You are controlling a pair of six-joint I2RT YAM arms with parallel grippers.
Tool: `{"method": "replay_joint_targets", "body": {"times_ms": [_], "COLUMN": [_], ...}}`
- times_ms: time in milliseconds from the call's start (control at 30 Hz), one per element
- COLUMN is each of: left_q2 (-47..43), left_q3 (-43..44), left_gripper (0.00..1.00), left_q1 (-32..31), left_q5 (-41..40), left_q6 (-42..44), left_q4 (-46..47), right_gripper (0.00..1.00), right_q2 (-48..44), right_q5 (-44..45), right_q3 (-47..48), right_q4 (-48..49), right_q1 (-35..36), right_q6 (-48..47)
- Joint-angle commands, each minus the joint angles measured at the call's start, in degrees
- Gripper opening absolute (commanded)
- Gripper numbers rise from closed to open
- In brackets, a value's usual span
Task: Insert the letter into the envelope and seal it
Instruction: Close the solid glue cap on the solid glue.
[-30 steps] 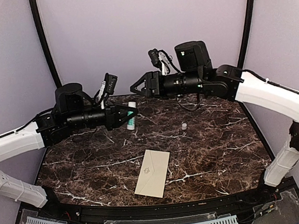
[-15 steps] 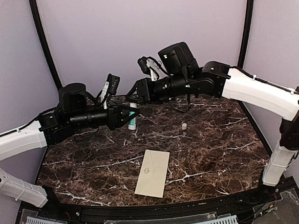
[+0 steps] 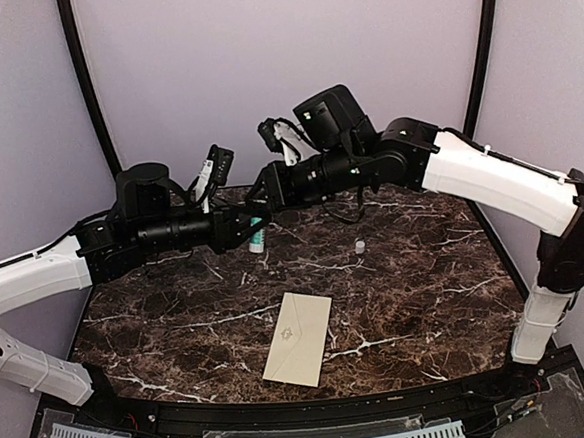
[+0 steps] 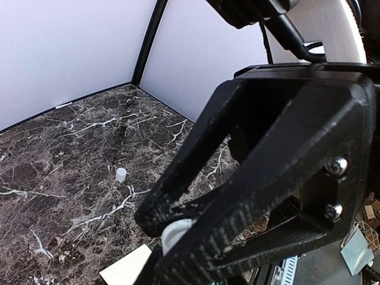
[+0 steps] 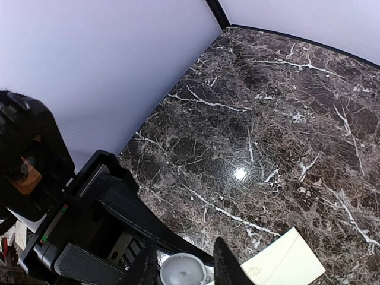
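Top external: right jaws now flank tube [image 3: 259, 242].

Soft, even light comes from overhead, with no hard shadows. The polished marble tabletop [image 5: 279, 107] shows one small white glare spot in the right wrist view. Close up, the left gripper [image 4: 159, 240] and glue stick [image 4: 177, 230] blur.
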Motion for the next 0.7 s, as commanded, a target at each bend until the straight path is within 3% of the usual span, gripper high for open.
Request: {"method": "replay_joint_targets", "body": {"times_ms": [0,133,333,567,667], "left_q2": [-0.47,-0.79,-1.36,-2.01,-2.33], "left_q3": [1.89,1.44,-0.94,-4.84,-6.02], "left_gripper": [0.00,0.04,0.46,0.50,0.46], "left_q1": [-0.29,-0.29,-0.29,-0.29,-0.28], "left_q5": [-0.38,-0.53,1.13,2.99,2.98], "left_q6": [0.07,-0.33,-1.90,-3.35,-3.65], "left_q4": [1.13,1.43,2.43,1.28,0.90], "right_gripper": [0.23,0.16,0.15,0.15,0.15], "right_q2": [0.39,-0.10,-1.29,-1.38,-1.41], "right_q5": [1.51,2.24,3.92,4.61,4.49], "right_q3": [1.51,1.01,0.55,0.93,0.84], "right_q4": [-0.57,0.06,2.26,2.57,2.66], "right_q1": [0.62,0.60,0.60,0.49,0.41], "right_q6": [-0.39,0.10,0.22,-0.19,-0.19]}}
